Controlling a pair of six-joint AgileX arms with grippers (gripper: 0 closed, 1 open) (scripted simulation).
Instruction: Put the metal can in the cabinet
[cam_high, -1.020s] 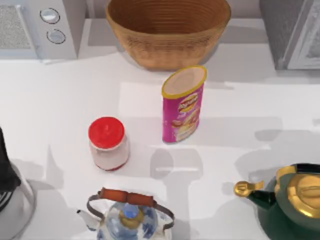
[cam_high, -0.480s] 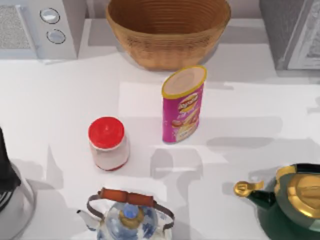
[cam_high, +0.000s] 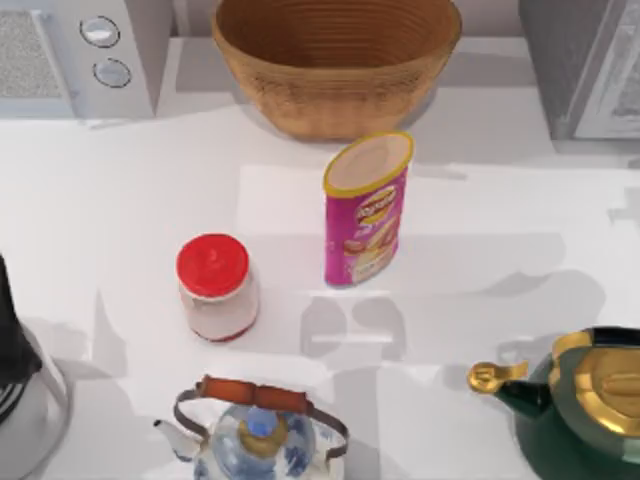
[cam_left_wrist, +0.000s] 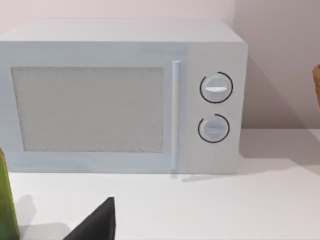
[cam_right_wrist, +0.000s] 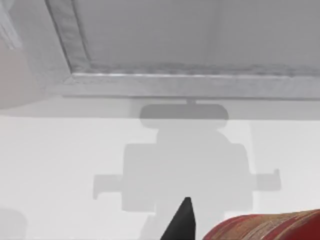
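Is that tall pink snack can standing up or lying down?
Standing up. In the top view the pink can rests on its base on the table, its round yellow-rimmed top facing upward, in front of the basket.

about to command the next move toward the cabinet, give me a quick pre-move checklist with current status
1. Right end effector faces the cabinet: ok, its wrist view looks at the white-framed door panel, with its shadow on the table in front.
2. Cabinet door open: cannot tell.
3. Can in hand: cannot tell; a red and gold striped thing sits beside the right end effector, identity unclear.
4. Pink tube can upright mid-table, apart from the red-lidded jar: ok.
5. Left end effector out of the way: ok, it faces the microwave.
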